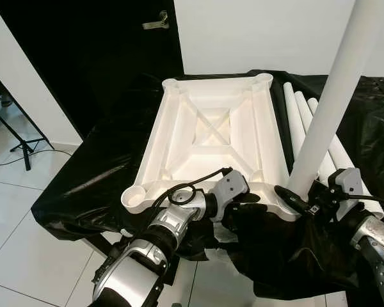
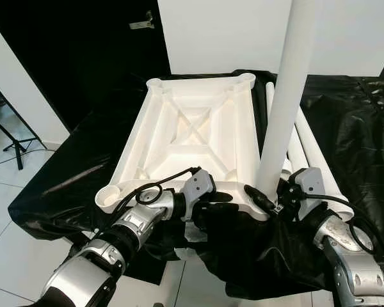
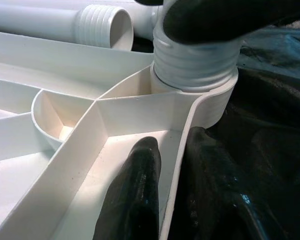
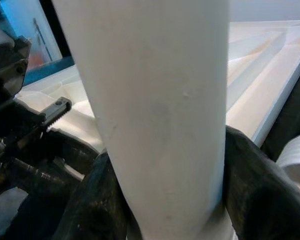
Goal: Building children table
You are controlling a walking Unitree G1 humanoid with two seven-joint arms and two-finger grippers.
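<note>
An upside-down white tabletop [image 1: 155, 137] with crossed ribs lies on a surface draped in black cloth. My right gripper [image 1: 294, 195] is shut on a white table leg [image 1: 333, 96], holding it upright, slightly tilted. The leg's threaded end [image 3: 195, 65] sits in the tabletop's near right corner socket. In the right wrist view the black fingers [image 4: 255, 185] hug the leg [image 4: 155, 115] on both sides. My left gripper [image 1: 243, 208] is shut on the tabletop's near rim beside that corner, one finger [image 3: 135, 195] inside the rim and the other outside.
Three spare white legs [image 1: 301, 121] lie side by side on the cloth right of the tabletop. An empty corner socket [image 1: 136, 197] is at the near left. A black door [image 1: 115, 57] stands behind, and a tripod stand [image 1: 19, 137] is on the white tiles at left.
</note>
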